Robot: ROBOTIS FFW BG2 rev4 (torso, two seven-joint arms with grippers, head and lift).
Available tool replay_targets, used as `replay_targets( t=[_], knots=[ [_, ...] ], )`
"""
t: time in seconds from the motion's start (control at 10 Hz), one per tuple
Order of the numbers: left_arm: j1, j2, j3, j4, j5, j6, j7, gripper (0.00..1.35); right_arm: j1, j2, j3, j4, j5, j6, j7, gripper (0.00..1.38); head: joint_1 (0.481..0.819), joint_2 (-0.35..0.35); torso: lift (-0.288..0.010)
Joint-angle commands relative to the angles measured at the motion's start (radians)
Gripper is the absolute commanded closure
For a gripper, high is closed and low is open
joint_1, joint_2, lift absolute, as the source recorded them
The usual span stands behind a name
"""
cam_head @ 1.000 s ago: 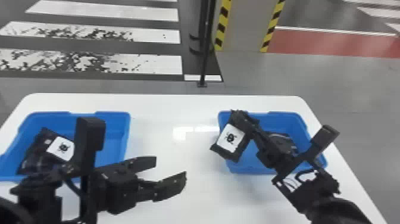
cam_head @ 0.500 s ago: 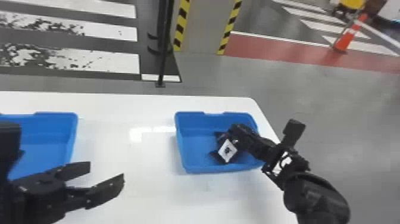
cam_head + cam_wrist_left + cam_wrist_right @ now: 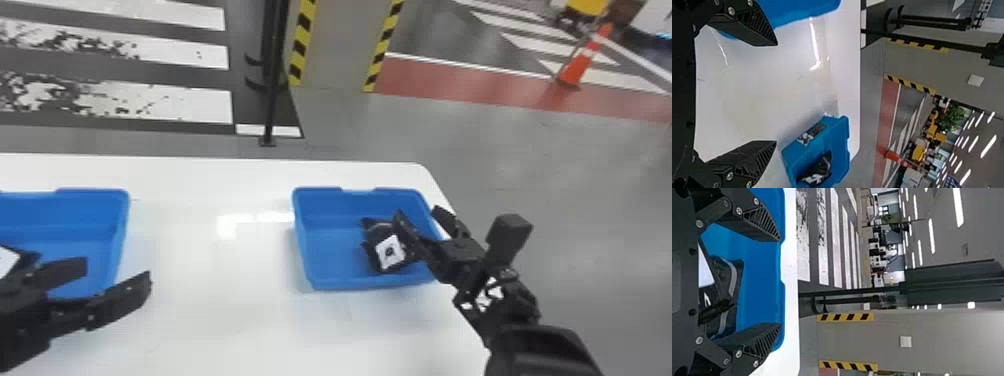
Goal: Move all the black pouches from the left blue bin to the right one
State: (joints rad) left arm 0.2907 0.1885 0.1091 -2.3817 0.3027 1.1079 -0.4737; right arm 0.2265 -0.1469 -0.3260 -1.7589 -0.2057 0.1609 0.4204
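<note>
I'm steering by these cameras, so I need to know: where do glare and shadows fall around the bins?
Head view: glare patches on the glossy white table, just left of the blue plastic right bin; left wrist view: a narrow glare streak on the table, a soft shadow beside that bin; right wrist view: bright ceiling light strips, away from the bin.

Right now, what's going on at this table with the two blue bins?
A two-armed robot is working on moving black pouches into the right blue bin. Its right claw is open over that bin, where a white-labelled pouch lies. The left claw is open and empty beside the left blue bin. Another labelled pouch is in there, so the job isn't finished.
</note>
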Motion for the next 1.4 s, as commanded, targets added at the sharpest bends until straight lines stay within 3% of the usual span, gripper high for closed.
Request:
replay_targets(
  t=[0.0,0.3,0.5,1.0,1.2,1.3],
  knots=[
    [0.001,-0.009,0.082,0.0,-0.059,0.009,0.004,0.15,0.137,0.038,0.043,-0.132,0.008,-0.068,-0.005,0.26,0.695,-0.277,-0.14],
    [-0.038,-0.015,0.182,0.029,-0.163,0.05,0.02,0.15,0.35,0.102,0.085,-0.319,0.008,-0.154,-0.012,0.26,0.695,-0.063,-0.14],
    [-0.094,-0.006,0.198,0.096,-0.215,0.08,0.023,0.15,0.475,0.136,0.099,-0.417,0.0,-0.154,-0.012,0.26,0.695,0.022,-0.14],
    [-0.274,-0.004,0.216,0.329,-0.339,0.077,0.053,0.16,0.532,0.136,0.127,-0.429,-0.04,-0.124,-0.003,0.26,0.695,0.16,-0.14],
    [-0.347,0.025,0.178,0.415,-0.377,0.104,0.053,0.15,0.527,0.136,0.127,-0.419,-0.052,-0.104,0.0,0.26,0.695,0.188,-0.14],
    [-0.374,0.023,0.176,0.451,-0.404,0.109,0.053,0.15,0.527,0.136,0.127,-0.414,-0.063,-0.1,0.0,0.27,0.695,0.196,-0.14]
  ],
)
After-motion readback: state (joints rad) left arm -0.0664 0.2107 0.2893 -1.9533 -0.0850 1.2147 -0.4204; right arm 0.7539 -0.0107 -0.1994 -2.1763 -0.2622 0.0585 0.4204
